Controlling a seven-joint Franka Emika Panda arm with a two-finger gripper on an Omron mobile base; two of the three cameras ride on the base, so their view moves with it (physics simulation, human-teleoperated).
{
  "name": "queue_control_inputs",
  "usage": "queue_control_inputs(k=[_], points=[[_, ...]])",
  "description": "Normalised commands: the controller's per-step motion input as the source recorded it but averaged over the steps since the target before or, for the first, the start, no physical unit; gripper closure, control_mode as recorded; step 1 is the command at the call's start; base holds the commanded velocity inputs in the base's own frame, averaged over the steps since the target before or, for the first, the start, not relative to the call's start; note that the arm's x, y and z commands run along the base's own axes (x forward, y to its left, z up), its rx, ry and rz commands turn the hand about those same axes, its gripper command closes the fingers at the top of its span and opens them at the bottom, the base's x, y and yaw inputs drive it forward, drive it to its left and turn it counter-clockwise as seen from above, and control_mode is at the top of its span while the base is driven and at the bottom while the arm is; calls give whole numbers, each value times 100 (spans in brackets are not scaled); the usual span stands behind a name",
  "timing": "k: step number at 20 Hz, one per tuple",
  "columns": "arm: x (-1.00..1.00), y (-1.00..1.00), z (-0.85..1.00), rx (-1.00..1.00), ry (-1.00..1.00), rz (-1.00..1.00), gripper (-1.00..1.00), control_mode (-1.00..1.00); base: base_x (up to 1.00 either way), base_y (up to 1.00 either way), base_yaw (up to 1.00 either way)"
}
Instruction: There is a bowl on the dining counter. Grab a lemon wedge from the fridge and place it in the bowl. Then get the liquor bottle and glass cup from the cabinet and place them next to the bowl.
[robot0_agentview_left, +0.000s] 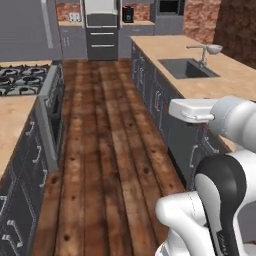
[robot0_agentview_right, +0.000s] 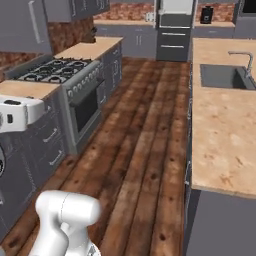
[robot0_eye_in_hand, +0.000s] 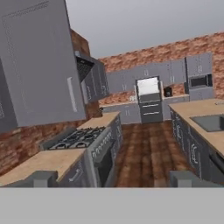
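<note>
Of the task's things only the bowl can be seen yet: no lemon wedge, liquor bottle or glass cup is in sight, so the fetching has not started. The gripper (robot0_eye_in_hand: 112, 179) points down the kitchen aisle with its two finger tips spread wide apart and nothing between them. Ahead, at the far end of the wooden floor (robot0_agentview_left: 107, 140), stands the fridge (robot0_eye_in_hand: 149, 99); the lemon wedge is presumably behind its door. The stove (robot0_agentview_right: 65, 70) lies on the left, with an upper cabinet (robot0_eye_in_hand: 39, 61) above that side, and the sink (robot0_agentview_left: 187, 67) is set in the counter (robot0_agentview_right: 222, 130) on the right. By my judgement the wedge will be light, soft and slick with juice, so a gentle pinch across its rind sides should serve. The bottle will be heavy, smooth and breakable, best held around its body, not its neck. The cup is thin and fragile, best gripped across its wall without squeezing hard.
</note>
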Motion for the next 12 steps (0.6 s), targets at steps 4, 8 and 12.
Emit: queue_control_inputs(k=[4, 8, 12], points=[[0, 0, 0, 0, 0, 0, -100, 100, 83, 22, -51], [0, 0, 0, 0, 0, 0, -100, 100, 63, -10, -33], [0, 0, 0, 0, 0, 0, -100, 100, 71, 11, -29]])
